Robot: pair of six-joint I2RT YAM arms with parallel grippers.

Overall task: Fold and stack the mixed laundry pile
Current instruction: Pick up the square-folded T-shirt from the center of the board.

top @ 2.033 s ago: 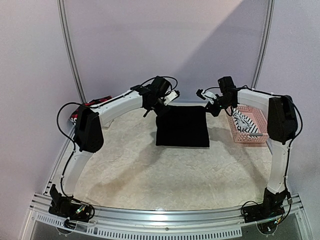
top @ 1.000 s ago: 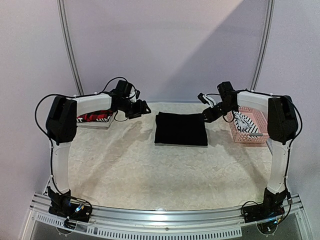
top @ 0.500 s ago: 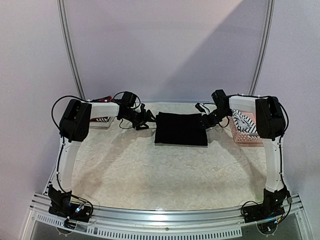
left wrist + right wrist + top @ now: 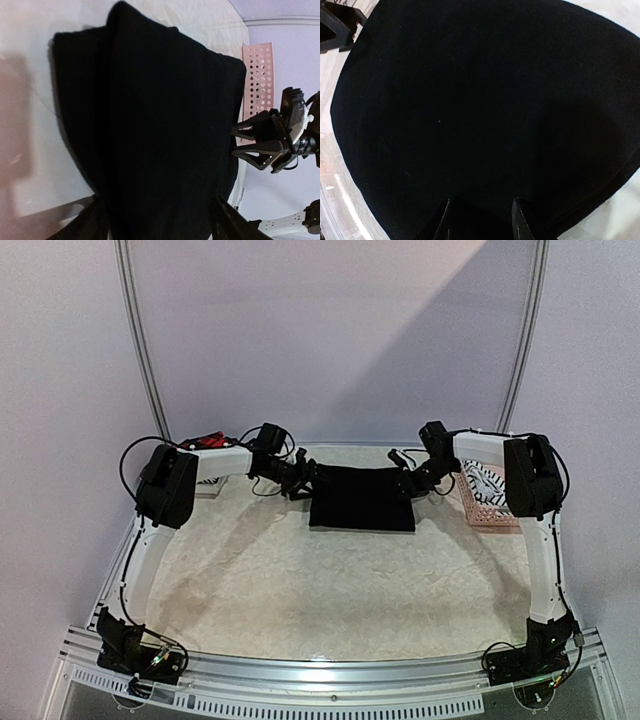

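Top external view shows the black T-shirt (image 4: 362, 498) lying flat on the desk (image 4: 300, 580). It is folded into a neat block, in the middle near the far side. A short while ago both arms were held up over its far corners. Then the left arm swung away to the left. Now it is back, and the left tool (image 4: 303, 480) sits low at the shirt's left edge. The right tool (image 4: 408, 480) has come down too and sits at the right edge. The shirt has stayed put.

From the left wrist, the two fingers (image 4: 90, 227) stand wide apart with the shirt's edge between them. They are not holding anything. From the right wrist, the fingers (image 4: 445, 222) are a little apart. It is all black there, so I cannot be sure if cloth is between them or just under them.

The striped tank top (image 4: 484, 480) waits in the pink basket (image 4: 490, 512) on the right. The red plaid piece (image 4: 205, 442) lies at the far left, behind the left arm.

I think this fold is done. Both tools look set to pinch the two sides, maybe to lift the shirt away or fold it once more. More clothes are left to do.
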